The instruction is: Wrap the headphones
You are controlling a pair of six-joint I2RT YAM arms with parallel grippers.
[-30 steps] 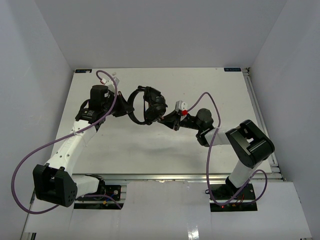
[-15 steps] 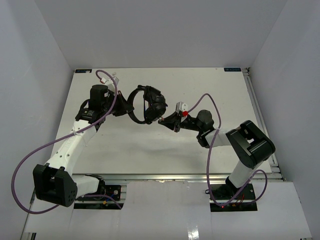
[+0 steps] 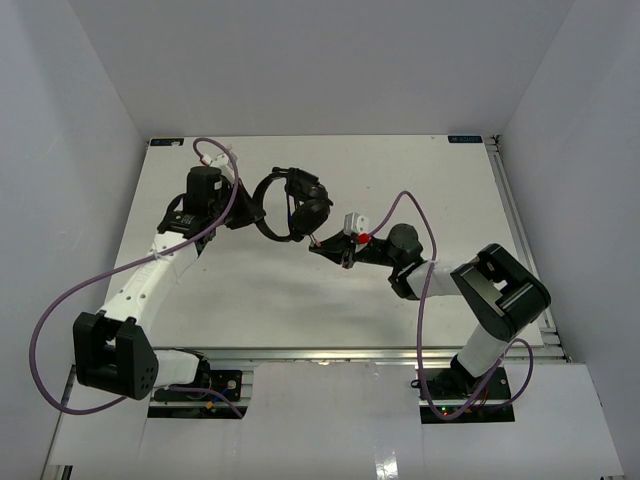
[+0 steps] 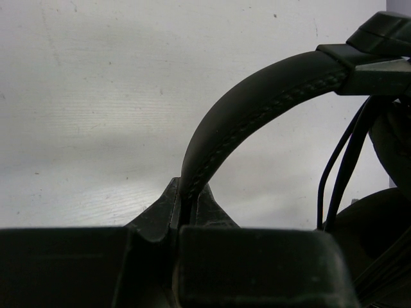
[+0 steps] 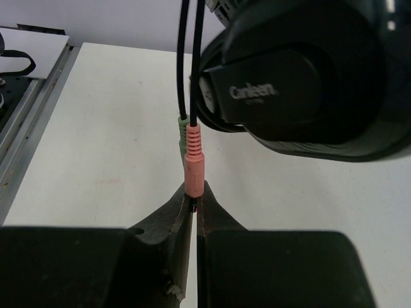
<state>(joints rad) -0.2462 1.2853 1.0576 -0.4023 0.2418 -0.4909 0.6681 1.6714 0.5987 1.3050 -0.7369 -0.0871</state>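
1. A white table (image 3: 400, 300) sits between plain pale walls (image 3: 80, 120). Both arm bases are at its near edge, and purple cables (image 3: 50, 320) loop beside each arm.
2. The headphones (image 3: 300, 205) are at the middle of the table towards the far side, between the two arms.
3. The left hand (image 4: 191, 199) is clenched on the headband (image 4: 257, 96). The black padded band rises from between its fingers and arches up to the right.
4. The earcup (image 5: 302, 83), black with a printed brand name, hangs at the right end of that arch, close above the right wrist camera. No part of the headphones touches the table.
5. The right hand (image 5: 194, 199) is just right of the earcups in the overhead view. It is clenched on the tip of the pink plug (image 5: 194, 163), which stands upright between its fingers.
6. A green plug (image 5: 183, 131) hangs just behind the pink one, outside the grasp.
7. The thin dark cable (image 5: 196, 51) runs straight up from the plugs as two strands, passing along the left edge of the earcup.
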